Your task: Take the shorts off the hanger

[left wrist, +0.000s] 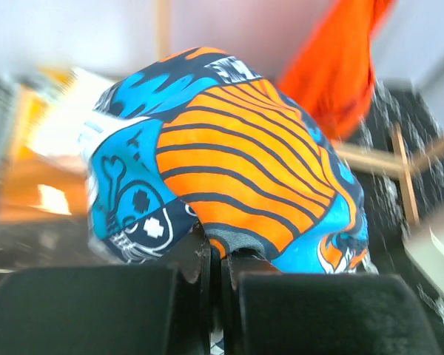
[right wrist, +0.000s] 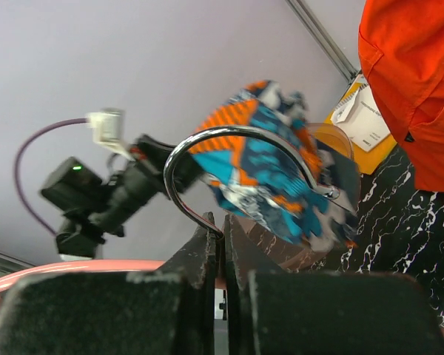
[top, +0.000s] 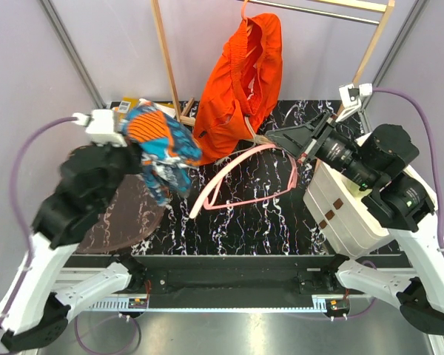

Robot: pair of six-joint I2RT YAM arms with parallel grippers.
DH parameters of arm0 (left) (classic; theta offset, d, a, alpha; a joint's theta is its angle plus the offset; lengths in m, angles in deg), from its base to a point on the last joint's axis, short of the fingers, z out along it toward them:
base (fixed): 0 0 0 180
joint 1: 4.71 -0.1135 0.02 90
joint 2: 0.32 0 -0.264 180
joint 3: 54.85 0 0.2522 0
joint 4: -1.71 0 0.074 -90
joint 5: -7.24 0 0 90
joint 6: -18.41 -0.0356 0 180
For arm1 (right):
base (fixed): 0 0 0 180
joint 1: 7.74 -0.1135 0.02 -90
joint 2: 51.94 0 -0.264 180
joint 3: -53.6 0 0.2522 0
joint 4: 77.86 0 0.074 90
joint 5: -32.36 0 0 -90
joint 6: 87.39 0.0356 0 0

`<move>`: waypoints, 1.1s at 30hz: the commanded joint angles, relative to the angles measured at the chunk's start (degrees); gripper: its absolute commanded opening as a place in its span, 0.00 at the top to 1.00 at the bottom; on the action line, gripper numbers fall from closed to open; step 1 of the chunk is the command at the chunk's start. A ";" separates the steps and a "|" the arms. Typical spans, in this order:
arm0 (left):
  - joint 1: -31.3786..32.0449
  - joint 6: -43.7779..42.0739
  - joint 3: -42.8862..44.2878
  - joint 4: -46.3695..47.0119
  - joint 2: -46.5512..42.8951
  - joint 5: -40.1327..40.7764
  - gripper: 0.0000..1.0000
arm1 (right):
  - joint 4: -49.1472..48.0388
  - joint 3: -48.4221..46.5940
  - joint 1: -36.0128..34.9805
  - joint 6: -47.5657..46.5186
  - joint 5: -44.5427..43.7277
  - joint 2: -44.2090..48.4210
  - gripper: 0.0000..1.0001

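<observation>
- Black, white-veined desk (top: pixel 266 222) stands between pale lilac walls.
- Left gripper (left wrist: pixel 214 255): its fingers are pressed together on a fold of the patterned shorts (top: pixel 159 144). The shorts are bunched into a ball and held up in the air.
- That bundle hangs over the desk's left side, above a brown see-through round tub (top: pixel 126 214).
- Right gripper (right wrist: pixel 222 237): its fingers are almost together, pinching the metal hook (right wrist: pixel 229 133) of the pink hanger (top: pixel 211 188) a little right of the middle.
- The hanger's body slants from there towards the desk's middle, apart from the patterned shorts. Whether its low tip touches the surface cannot be told.
- The orange shorts (top: pixel 240 81) hang at the far edge, from the top of a wooden rack (top: pixel 166 59).
- A white box (top: pixel 348 214) sits at the right edge, under the right arm.
</observation>
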 commanded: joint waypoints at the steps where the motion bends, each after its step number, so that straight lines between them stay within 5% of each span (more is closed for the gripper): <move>1: -2.06 -10.52 8.60 -3.56 -0.07 10.76 1.00 | -4.77 -0.35 0.03 0.74 1.92 -0.77 1.00; 7: -3.91 -14.15 10.91 -5.06 0.12 17.45 1.00 | -4.95 -0.35 0.03 0.92 2.53 -1.12 1.00; 12: -7.06 -10.30 -1.45 -2.87 -2.43 17.38 1.00 | -4.95 -0.08 0.03 0.92 3.06 -1.56 1.00; 13: -7.94 -9.50 -2.97 -2.78 -2.52 17.47 0.93 | -4.95 0.09 0.12 0.92 3.41 -1.65 1.00; 14: -8.82 -8.62 -4.20 -2.78 -2.52 17.64 0.54 | -4.95 0.18 0.03 1.01 3.50 -1.73 1.00; 16: -10.24 -5.81 -4.66 -5.06 -1.74 17.82 0.01 | -4.86 0.18 0.03 1.18 3.94 -1.82 1.00; 20: -10.33 -2.81 0.70 -10.15 -1.38 14.23 0.01 | -4.77 0.27 0.03 1.10 4.73 -2.26 1.00; 23: -10.33 -0.62 4.92 -11.04 -2.87 4.23 0.01 | -4.69 0.18 0.03 0.05 6.39 -3.40 1.00; 33: -10.41 7.55 -1.47 1.68 -7.00 -45.75 0.07 | 1.72 -3.60 0.12 -16.38 18.35 -12.45 1.00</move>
